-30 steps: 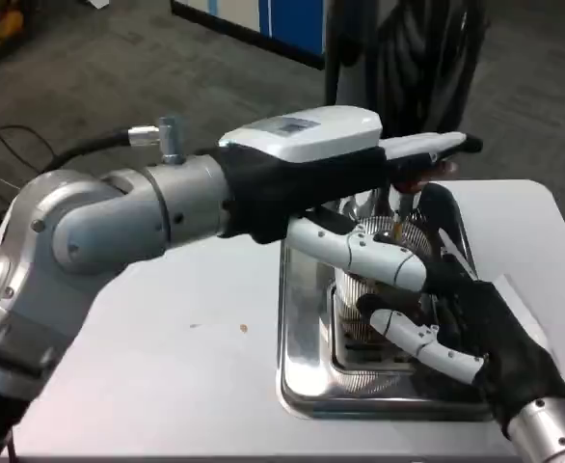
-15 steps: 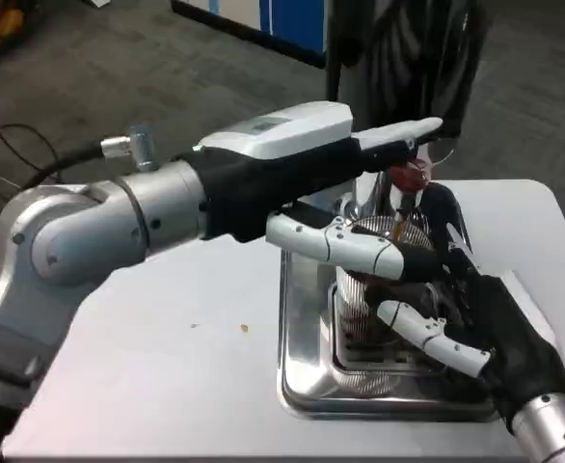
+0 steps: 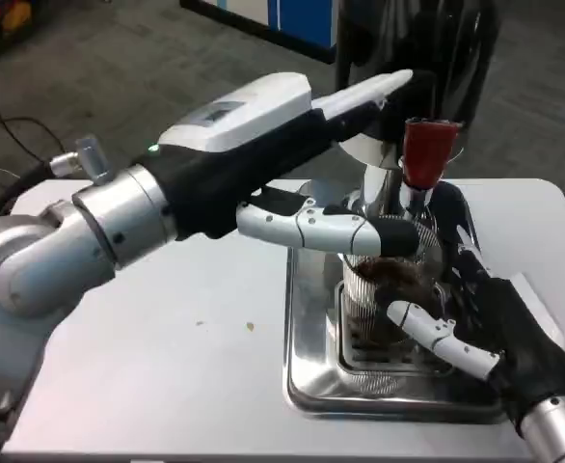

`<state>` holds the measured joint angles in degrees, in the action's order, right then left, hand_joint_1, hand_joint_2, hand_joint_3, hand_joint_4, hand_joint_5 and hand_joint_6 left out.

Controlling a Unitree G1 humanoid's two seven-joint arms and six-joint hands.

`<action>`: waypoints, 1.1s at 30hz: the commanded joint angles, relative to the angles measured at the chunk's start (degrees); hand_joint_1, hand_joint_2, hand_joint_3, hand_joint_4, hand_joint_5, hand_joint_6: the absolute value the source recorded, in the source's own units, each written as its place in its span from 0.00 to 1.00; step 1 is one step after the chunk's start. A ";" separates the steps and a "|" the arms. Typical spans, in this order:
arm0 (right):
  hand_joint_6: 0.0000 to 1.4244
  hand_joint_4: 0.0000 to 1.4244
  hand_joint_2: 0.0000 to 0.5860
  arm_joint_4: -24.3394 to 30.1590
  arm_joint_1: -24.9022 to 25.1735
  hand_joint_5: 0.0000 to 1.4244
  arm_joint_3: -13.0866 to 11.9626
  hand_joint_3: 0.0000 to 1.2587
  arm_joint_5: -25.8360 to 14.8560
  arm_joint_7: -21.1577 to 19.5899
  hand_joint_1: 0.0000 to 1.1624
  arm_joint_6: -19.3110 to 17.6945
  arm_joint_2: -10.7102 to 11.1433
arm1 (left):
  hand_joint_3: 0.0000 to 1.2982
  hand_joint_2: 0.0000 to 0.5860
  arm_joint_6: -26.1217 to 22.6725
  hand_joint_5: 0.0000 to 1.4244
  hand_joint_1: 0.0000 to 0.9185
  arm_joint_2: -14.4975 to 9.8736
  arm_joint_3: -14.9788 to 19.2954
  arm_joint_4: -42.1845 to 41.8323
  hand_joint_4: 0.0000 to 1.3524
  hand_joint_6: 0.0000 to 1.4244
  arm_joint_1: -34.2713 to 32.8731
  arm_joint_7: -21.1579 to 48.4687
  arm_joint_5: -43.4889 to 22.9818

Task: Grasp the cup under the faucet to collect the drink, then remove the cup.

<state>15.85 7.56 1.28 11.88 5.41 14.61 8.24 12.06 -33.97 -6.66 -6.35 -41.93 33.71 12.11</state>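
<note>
A clear ribbed cup [image 3: 379, 289] stands on the steel drip tray [image 3: 307, 367] under the faucet [image 3: 389, 188], with dark drink in its upper part. My right hand [image 3: 485, 328] is open at the right of the cup, a white finger crossing its front. The faucet's red handle [image 3: 427, 149] shows just above the cup. My left hand [image 3: 292, 154] reaches in from the left with its fingers spread. One finger [image 3: 369, 92] points up beside the dark dispenser body [image 3: 427, 48]; another lies over the cup's rim. It holds nothing.
The white table [image 3: 167, 347] has a small crumb [image 3: 249, 326] left of the tray. My left forearm [image 3: 80, 241] spans the left half of the table above its surface. Beyond the table's far edge lies grey carpet.
My left hand has lifted up and back to the left, uncovering the red handle. The drink now shows dark in the cup. My right hand stays open.
</note>
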 commanded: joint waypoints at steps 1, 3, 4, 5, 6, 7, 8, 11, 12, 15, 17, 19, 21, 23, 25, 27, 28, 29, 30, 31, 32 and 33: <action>0.00 0.00 0.40 0.83 -0.77 0.06 -0.38 0.00 -0.67 -0.19 0.51 -0.31 0.29 | 0.04 0.16 0.53 0.07 0.14 -0.03 1.89 -2.88 0.00 0.14 1.92 -1.54 -0.43; 0.00 0.00 0.40 1.01 -0.87 0.06 -0.60 0.00 -0.88 -0.08 0.51 -0.39 0.47 | 0.04 0.16 0.15 0.07 0.14 -0.20 2.44 -4.02 0.00 0.14 2.70 -1.45 -0.57; 0.00 0.00 0.40 1.06 -0.90 0.06 -0.65 0.00 -0.97 -0.07 0.51 -0.42 0.56 | 0.04 0.16 -0.21 0.07 0.14 -0.43 2.65 -4.60 0.00 0.14 3.11 -1.18 -0.61; 0.00 0.00 0.40 1.12 -0.93 0.06 -0.71 0.00 -1.04 -0.06 0.51 -0.47 0.67 | 0.05 0.16 -0.49 0.08 0.14 -0.58 2.75 -4.96 0.00 0.14 3.36 -0.96 -0.64; 0.00 0.00 0.40 1.18 -0.98 0.06 -0.82 0.00 -1.18 -0.03 0.51 -0.53 0.79 | 0.06 0.17 -0.92 0.08 0.14 -0.83 3.03 -5.61 0.01 0.15 4.12 -0.78 -0.72; 0.01 0.00 0.40 1.22 -1.01 0.06 -0.87 0.00 -1.32 -0.04 0.51 -0.56 0.90 | 0.07 0.17 -1.28 0.09 0.14 -1.12 3.28 -6.21 0.02 0.16 4.97 -0.57 -0.77; 0.02 0.00 0.40 1.26 -1.06 0.07 -0.91 0.00 -1.42 -0.04 0.51 -0.62 1.03 | 0.07 0.17 -1.55 0.10 0.14 -1.28 3.47 -6.64 0.03 0.16 5.56 -0.42 -0.78; 0.02 0.00 0.40 1.33 -1.16 0.07 -1.04 0.00 -1.76 0.06 0.51 -0.72 1.35 | 0.08 0.17 -2.25 0.10 0.14 -1.65 4.57 -8.18 0.03 0.16 8.74 -0.72 -0.75; 0.03 0.00 0.40 1.33 -1.20 0.07 -1.11 0.00 -1.93 0.14 0.51 -0.78 1.43 | 0.08 0.17 -2.40 0.10 0.14 -1.76 4.95 -8.65 0.03 0.16 9.81 -0.94 -0.76; 0.03 0.00 0.40 1.39 -1.38 0.07 -1.22 0.00 -2.38 0.18 0.51 -1.08 1.68 | 0.08 0.17 -2.75 0.10 0.14 -2.13 5.95 -10.07 0.03 0.16 12.66 -1.35 -0.41; 0.03 0.00 0.40 1.42 -1.44 0.08 -1.30 0.00 -2.71 0.21 0.50 -1.15 1.83 | 0.08 0.17 -2.82 0.10 0.14 -2.22 6.96 -11.06 0.03 0.16 14.94 -1.82 -0.22; 0.03 0.00 0.40 1.43 -1.49 0.08 -1.48 0.00 -3.00 0.33 0.50 -1.25 1.99 | 0.08 0.17 -2.93 0.10 0.14 -2.29 7.94 -11.98 0.03 0.16 17.08 -2.21 -0.17; 0.04 0.00 0.40 1.38 -1.52 0.08 -1.58 0.00 -3.16 0.34 0.50 -1.30 2.04 | 0.08 0.17 -2.95 0.10 0.14 -2.48 8.98 -12.92 0.03 0.17 19.43 -2.52 -0.23; 0.04 0.00 0.40 1.13 -1.52 0.08 -1.58 0.00 -3.27 0.27 0.50 -1.42 1.99 | 0.08 0.17 -2.99 0.10 0.14 -2.58 9.90 -13.66 0.03 0.17 21.25 -2.76 -0.27; 0.04 0.00 0.40 0.69 -1.39 0.08 -1.49 0.00 -3.41 0.22 0.50 -1.66 1.84 | 0.08 0.15 -3.15 0.11 0.14 -2.58 11.54 -14.33 0.04 0.17 24.06 -3.28 -0.75; 0.04 0.00 0.40 0.06 -1.10 0.08 -1.28 0.00 -3.65 0.21 0.50 -2.08 1.68 | 0.08 0.15 -3.06 0.11 0.14 -2.86 12.77 -14.96 0.04 0.17 26.48 -3.41 -0.82; 0.04 0.00 0.40 -0.20 -0.98 0.08 -1.15 0.00 -3.69 0.16 0.50 -2.28 1.59 | 0.08 0.15 -3.02 0.11 0.14 -2.93 13.09 -15.15 0.04 0.17 27.17 -3.40 -0.84; 0.04 0.00 0.40 -0.48 -0.84 0.08 -0.99 0.00 -3.71 0.10 0.50 -2.43 1.45 | 0.08 0.15 -2.83 0.11 0.14 -3.09 13.66 -15.52 0.04 0.17 28.55 -3.37 -0.75; 0.04 0.00 0.40 -0.69 -0.76 0.08 -0.89 0.00 -3.70 0.04 0.50 -2.55 1.34 | 0.09 0.15 -2.77 0.11 0.14 -3.10 14.25 -15.91 0.04 0.17 29.95 -3.34 -0.88; 0.04 0.00 0.40 -0.87 -0.68 0.08 -0.79 0.00 -3.70 -0.04 0.50 -2.67 1.21 | 0.09 0.15 -2.75 0.11 0.14 -3.11 14.64 -16.18 0.04 0.17 30.87 -3.33 -0.97; 0.04 0.00 0.40 -1.00 -0.61 0.08 -0.70 0.00 -3.67 -0.12 0.50 -2.77 1.11 | 0.09 0.15 -2.70 0.11 0.14 -3.18 15.07 -16.52 0.04 0.18 31.85 -3.31 -0.93; 0.04 0.00 0.40 -1.06 -0.57 0.08 -0.64 0.00 -3.65 -0.19 0.50 -2.83 1.06 | 0.09 0.15 -2.66 0.11 0.14 -3.14 15.56 -16.88 0.04 0.18 32.84 -3.42 -0.91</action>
<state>15.72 6.64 0.41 8.50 5.52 13.01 9.53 9.11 -36.21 7.31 -21.76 -11.96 31.09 11.63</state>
